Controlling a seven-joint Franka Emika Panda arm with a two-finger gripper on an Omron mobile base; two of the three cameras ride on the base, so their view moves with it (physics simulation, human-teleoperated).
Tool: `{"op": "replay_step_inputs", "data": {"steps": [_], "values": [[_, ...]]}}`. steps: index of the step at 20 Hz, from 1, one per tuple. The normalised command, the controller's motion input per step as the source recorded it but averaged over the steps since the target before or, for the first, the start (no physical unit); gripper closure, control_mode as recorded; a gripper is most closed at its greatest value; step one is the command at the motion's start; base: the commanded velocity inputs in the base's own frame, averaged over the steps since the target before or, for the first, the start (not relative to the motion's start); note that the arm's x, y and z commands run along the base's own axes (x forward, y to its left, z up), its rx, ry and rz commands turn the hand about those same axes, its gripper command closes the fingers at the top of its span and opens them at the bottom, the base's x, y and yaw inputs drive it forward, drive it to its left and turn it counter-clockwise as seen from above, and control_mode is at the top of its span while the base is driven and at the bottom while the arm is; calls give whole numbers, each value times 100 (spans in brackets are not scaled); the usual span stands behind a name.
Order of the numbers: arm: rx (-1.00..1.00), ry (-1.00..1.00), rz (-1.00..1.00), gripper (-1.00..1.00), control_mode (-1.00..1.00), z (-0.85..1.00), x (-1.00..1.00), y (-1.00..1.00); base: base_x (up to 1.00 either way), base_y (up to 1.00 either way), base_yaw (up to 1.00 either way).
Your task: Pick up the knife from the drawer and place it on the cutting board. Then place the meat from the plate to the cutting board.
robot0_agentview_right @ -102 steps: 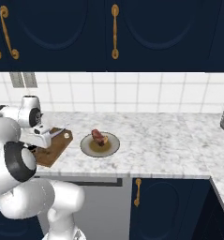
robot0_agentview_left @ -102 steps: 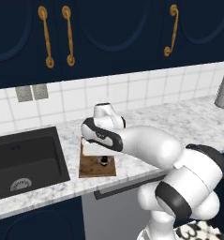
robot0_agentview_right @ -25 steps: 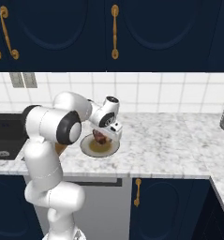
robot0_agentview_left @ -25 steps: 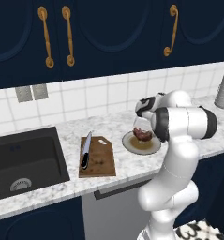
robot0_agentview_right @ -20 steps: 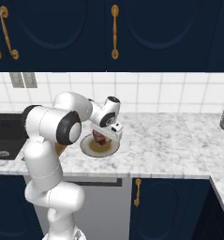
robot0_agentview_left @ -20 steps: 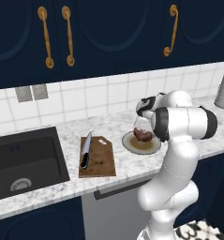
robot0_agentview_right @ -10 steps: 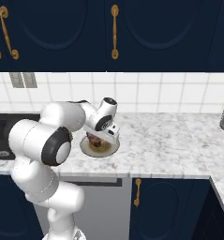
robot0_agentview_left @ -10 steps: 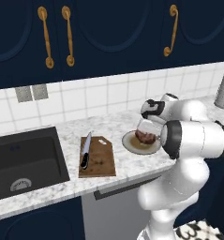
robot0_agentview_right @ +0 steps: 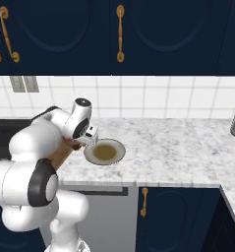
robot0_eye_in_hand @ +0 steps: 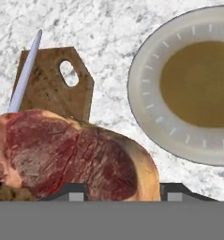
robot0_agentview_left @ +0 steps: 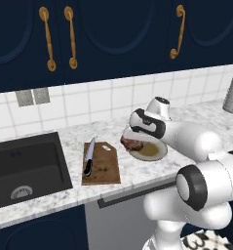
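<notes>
The claw [robot0_agentview_left: 130, 141] grips the meat [robot0_agentview_left: 132, 144], lifted clear of the plate [robot0_agentview_left: 148, 151]. The knife [robot0_agentview_left: 89, 156] lies along the cutting board [robot0_agentview_left: 101, 163]'s left edge, near the bench [robot0_agentview_left: 64, 195]'s front edge.

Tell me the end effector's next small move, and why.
Probably carry the meat sideways toward the cutting board. The end effector grips it clear of the plate, which lies bare, between plate and board. The knife lies along the board's sink-side edge, so aim for the free side.
</notes>
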Motion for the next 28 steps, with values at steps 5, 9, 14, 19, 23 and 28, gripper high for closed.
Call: {"op": "replay_step_inputs", "data": {"steps": [5,9,14,19,23,28], "values": [[0,6,0,100,-100,0,-1,100,0,0,0],[0,8,-6,-100,-100,-5,4,88,0,0,0],[0,11,-13,-100,-100,-17,18,27,0,0,0],[1,0,-10,-100,-100,13,-9,-9,0,0,0],[7,-4,-2,-100,-100,54,-87,-47,0,0,0],[10,-16,1,-100,-100,65,-100,-81,0,0,0]]}}
